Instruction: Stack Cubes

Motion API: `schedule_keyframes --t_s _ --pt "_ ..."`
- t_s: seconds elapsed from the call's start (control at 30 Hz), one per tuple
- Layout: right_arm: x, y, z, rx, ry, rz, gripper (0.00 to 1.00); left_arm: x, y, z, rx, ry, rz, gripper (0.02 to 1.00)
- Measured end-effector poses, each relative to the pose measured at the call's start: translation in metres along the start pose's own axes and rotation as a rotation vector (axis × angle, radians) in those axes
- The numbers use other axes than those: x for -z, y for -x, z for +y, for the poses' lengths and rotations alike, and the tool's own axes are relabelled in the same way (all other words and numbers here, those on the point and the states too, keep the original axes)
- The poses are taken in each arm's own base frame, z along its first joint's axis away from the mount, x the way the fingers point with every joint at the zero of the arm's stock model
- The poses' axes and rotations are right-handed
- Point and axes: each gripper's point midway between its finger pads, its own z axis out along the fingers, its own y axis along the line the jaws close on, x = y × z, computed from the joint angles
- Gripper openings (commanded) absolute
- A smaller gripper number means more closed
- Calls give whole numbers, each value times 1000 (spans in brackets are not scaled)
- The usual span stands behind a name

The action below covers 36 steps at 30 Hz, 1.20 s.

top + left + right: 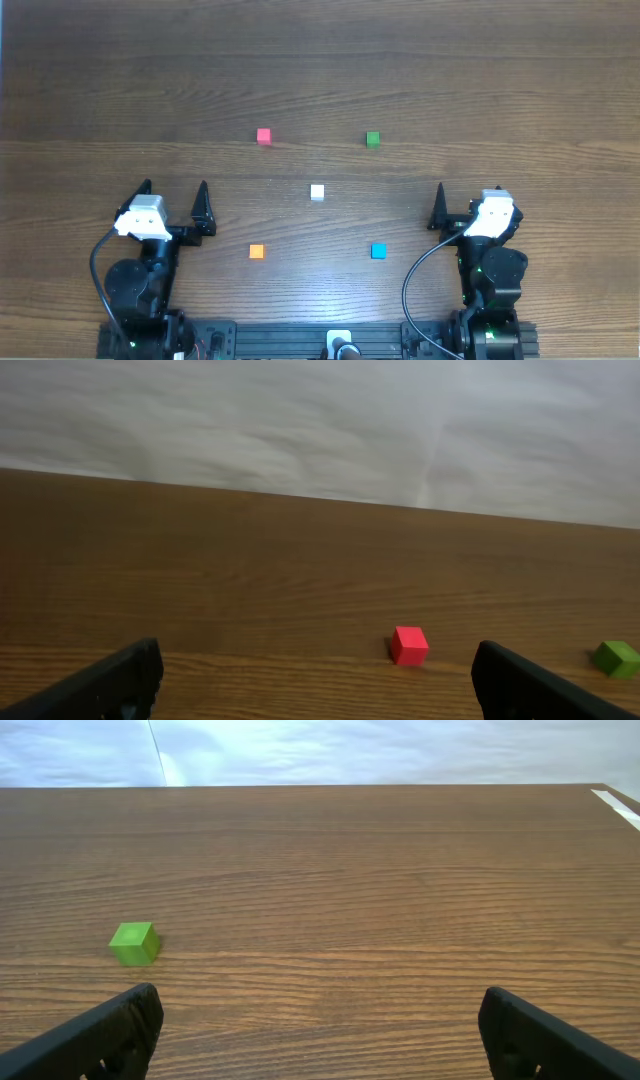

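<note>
Five small cubes lie apart on the wooden table. The pink cube [264, 136] [408, 645] and the green cube [373, 139] [616, 658] [134, 943] sit farthest from the arms. A white cube [318, 192] rests in the middle. Nearest the arm bases are an orange cube [257, 252] and a blue cube [378, 251]. My left gripper [174, 192] [315, 690] hangs open at the left with nothing between its fingers. On the right, my right gripper [465, 197] [320, 1045] is open and holds nothing.
The wooden table [320, 60] stretches wide beyond the cubes. A pale wall stands behind its far edge [320, 430]. A strip of white tape [620, 808] marks the table's far corner. The arm bases sit on a black rail [320, 340].
</note>
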Motion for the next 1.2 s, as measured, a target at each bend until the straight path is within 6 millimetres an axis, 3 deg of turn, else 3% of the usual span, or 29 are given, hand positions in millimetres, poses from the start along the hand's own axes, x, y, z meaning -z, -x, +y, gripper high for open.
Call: schedule_keyframes --t_s 0.4,0.73,0.9,1.07,1.2 --pt "0 0 0 0 0 0 993 0 0 0 0 0 0 996" --pt "0 0 0 0 0 0 993 7 -9 -5 173 0 127 996" --pt "0 0 0 -1 -1 2 993 4 17 -22 189 -26 252 996" --pt "0 -1 -1 0 -3 4 993 -29 61 -36 187 -8 456 996" --pt "0 -1 -1 0 -3 5 993 -77 71 -55 157 -17 637 996"
